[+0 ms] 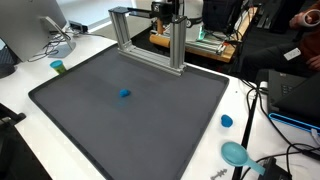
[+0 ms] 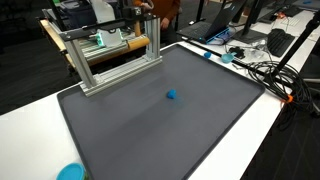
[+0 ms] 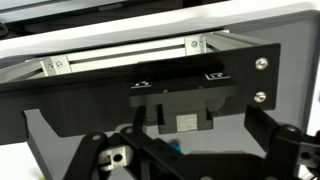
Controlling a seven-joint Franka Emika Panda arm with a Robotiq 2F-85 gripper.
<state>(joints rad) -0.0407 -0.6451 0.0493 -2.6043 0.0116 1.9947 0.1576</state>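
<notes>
A small blue object (image 1: 124,94) lies near the middle of a dark grey mat (image 1: 90,120); it shows in both exterior views (image 2: 172,96). In the wrist view it (image 3: 175,147) peeks out between the black gripper parts. My gripper (image 3: 170,160) fills the lower part of the wrist view, its fingers spread wide apart with nothing between them. It is high above the mat and touches nothing. In the exterior views only dark and white parts of the arm (image 1: 166,9) show at the top edge, behind the metal frame.
An aluminium frame (image 1: 150,40) stands at the mat's back edge (image 2: 110,55). A green cup (image 1: 58,67), a blue lid (image 1: 227,121) and a teal bowl (image 1: 236,153) sit on the white table round the mat. Cables lie beside it (image 2: 262,72).
</notes>
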